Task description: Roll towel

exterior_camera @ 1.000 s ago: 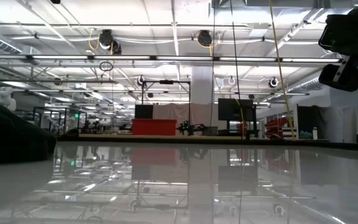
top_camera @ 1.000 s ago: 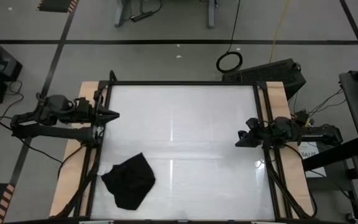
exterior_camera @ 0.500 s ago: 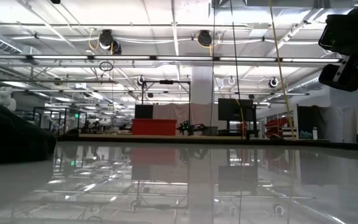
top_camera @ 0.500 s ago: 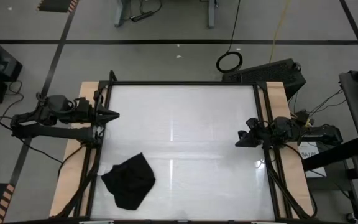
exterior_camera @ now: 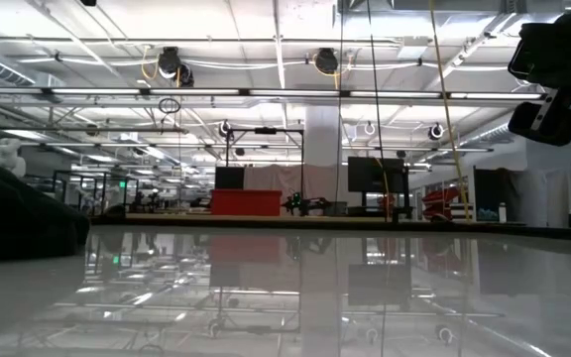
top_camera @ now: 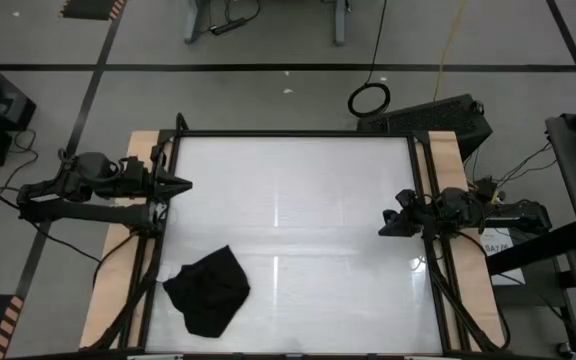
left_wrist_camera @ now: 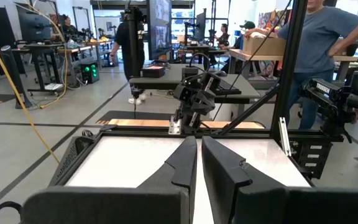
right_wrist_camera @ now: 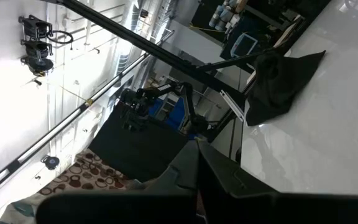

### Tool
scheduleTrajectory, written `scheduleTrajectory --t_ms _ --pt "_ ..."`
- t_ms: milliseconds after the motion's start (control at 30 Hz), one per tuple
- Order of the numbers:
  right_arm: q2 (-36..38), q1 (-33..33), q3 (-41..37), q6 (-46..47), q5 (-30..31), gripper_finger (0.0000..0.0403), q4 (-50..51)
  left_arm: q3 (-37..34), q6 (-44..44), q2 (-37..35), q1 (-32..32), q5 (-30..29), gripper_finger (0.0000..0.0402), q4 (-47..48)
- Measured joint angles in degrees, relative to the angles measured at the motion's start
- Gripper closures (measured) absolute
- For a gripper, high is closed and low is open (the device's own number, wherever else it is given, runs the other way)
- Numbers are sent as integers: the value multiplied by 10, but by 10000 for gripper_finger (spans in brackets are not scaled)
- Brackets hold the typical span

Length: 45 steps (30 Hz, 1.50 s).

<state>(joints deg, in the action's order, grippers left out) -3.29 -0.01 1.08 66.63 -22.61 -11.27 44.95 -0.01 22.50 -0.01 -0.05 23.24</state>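
Rolling not yet begun. The towel (top_camera: 208, 291) is seen crumpled near the front-left corner of the table (top_camera: 298, 210), untouched. Left gripper (top_camera: 180, 184) is parked at the left edge, fingers closed, nothing held; right gripper (top_camera: 385, 226) at the right edge, likewise closed, empty. Next: towel probably to be flattened first. Lots of bare top to its right, little room toward the frame.

White tabletop (top_camera: 298, 200) — a person in blue (left_wrist_camera: 319, 43) stands beyond it.
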Motion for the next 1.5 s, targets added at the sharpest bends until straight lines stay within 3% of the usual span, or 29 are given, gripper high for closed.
scheduleTrajectory --t_ms 733,900,1033,1167,1500 --pt "0 0 0 0 23 403 0 0 0 0 0 0 368 0" --pt "0 -1 0 -17 239 403 3 0 0 0 0 0 368 0" --pt "-6 0 0 -132 298 403 36 0 0 0 0 0 368 0" --pt "-28 2 -2 -253 306 403 81 0 0 0 0 0 368 0" --pt "-103 -7 -2 -276 419 403 60 0 0 0 0 0 368 0"
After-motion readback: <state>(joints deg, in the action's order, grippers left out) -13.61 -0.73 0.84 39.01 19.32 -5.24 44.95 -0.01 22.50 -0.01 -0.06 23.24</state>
